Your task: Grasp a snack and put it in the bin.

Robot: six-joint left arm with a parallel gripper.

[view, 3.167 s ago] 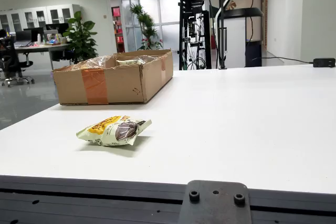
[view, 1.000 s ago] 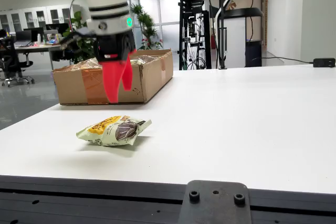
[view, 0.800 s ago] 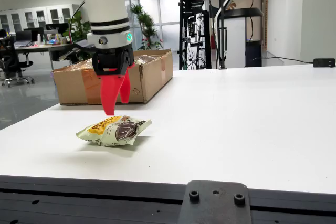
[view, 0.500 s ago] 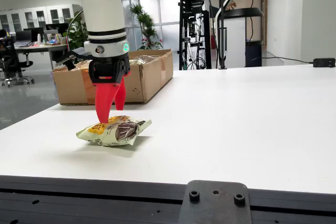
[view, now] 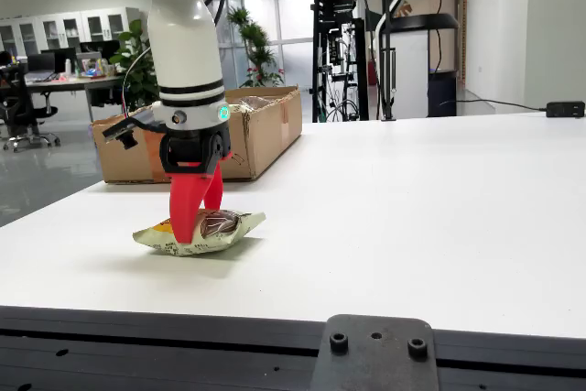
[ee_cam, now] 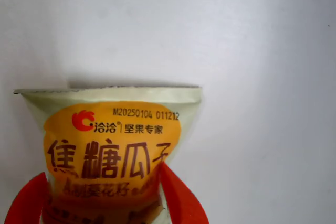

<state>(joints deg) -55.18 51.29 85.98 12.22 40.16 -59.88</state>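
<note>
White surface (view: 421,217) in an open office, cardboard box (view: 256,135) at its far edge at 12 o'clock from the snack bag (view: 201,231), bare room toward 3 o'clock; red jaws clenched on the bag, which lies flat.

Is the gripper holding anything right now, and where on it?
The gripper has its red fingers on both sides of the snack packet, across its middle. The packet lies on the white table, not lifted.

Bright, even overhead office light; soft shadows; the close view slightly blurred.
</note>
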